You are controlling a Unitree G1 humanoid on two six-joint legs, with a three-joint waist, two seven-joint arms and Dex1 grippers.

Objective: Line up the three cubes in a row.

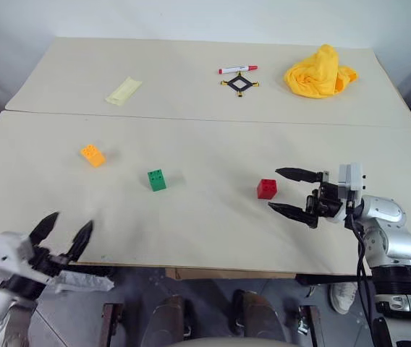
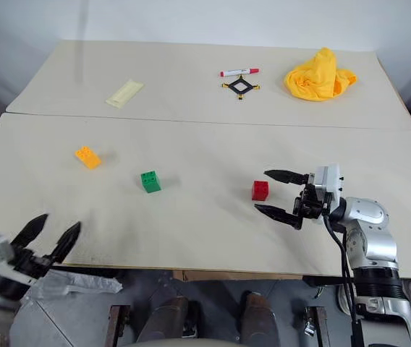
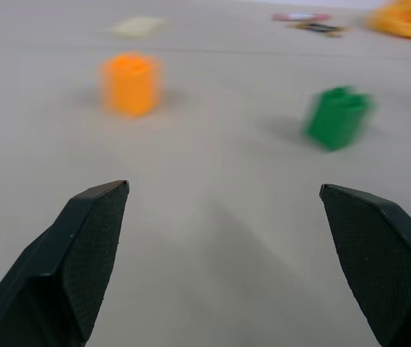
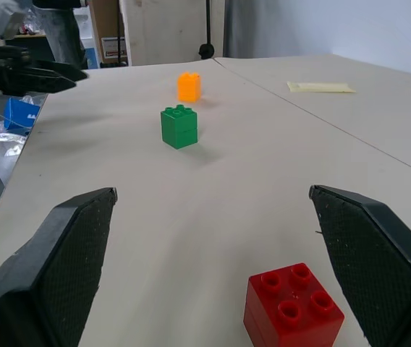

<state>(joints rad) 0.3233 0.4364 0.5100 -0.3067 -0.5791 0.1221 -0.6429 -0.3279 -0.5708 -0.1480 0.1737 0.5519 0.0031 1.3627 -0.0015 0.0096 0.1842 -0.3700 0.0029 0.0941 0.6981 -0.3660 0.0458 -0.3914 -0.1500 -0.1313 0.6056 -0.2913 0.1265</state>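
Three small studded cubes lie on the table in a slanting line: the orange cube (image 1: pixel 92 155) at the left and farthest from me, the green cube (image 1: pixel 157 180) in the middle, the red cube (image 1: pixel 267 189) at the right. My right gripper (image 1: pixel 288 191) is open just right of the red cube, its fingers pointing left at it, not touching. The right wrist view has the red cube (image 4: pixel 292 306) low between the spread fingers. My left gripper (image 1: pixel 64 233) is open at the table's near left edge, apart from every cube.
On the far table half lie a yellow cloth (image 1: pixel 320 72), a flat black square frame (image 1: pixel 240 84), a red marker (image 1: pixel 238 69) and a pale yellow slip (image 1: pixel 124 91). A seam (image 1: pixel 213 119) runs across between the two table halves.
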